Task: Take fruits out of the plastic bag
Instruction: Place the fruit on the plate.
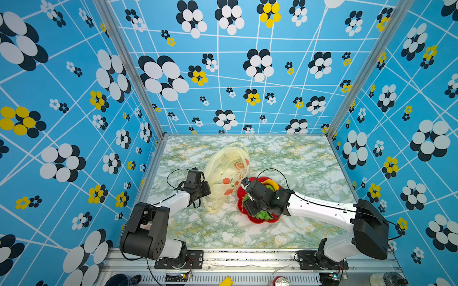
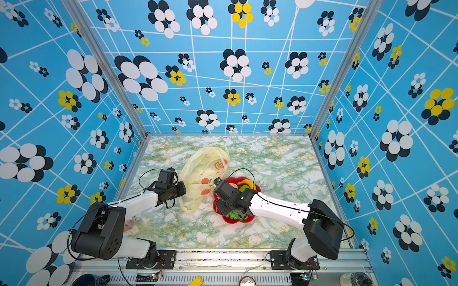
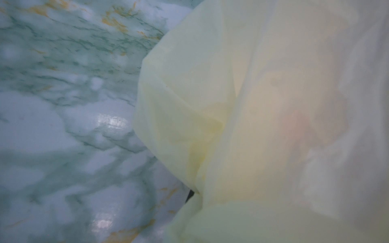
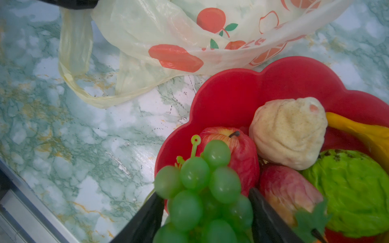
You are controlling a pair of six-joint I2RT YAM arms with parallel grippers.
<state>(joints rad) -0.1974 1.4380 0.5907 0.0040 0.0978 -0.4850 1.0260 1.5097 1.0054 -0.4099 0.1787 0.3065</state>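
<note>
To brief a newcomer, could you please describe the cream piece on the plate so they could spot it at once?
On the marbled table, beside the plastic bag, sits a red flower-shaped plate heaped with toy fruit. The cream piece lies there between the red apple and the banana. It alone is pale, pleated like a dumpling, with a pink tip.

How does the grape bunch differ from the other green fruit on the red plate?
The grapes are a cluster of smooth, glossy balls; the bumpy green fruit is one matte, ridged lump with dark specks. The grapes sit between the right pincer's fingers at the plate's edge; the bumpy green fruit lies clear of them, next to the banana. Both are green and on the red plate.
</note>
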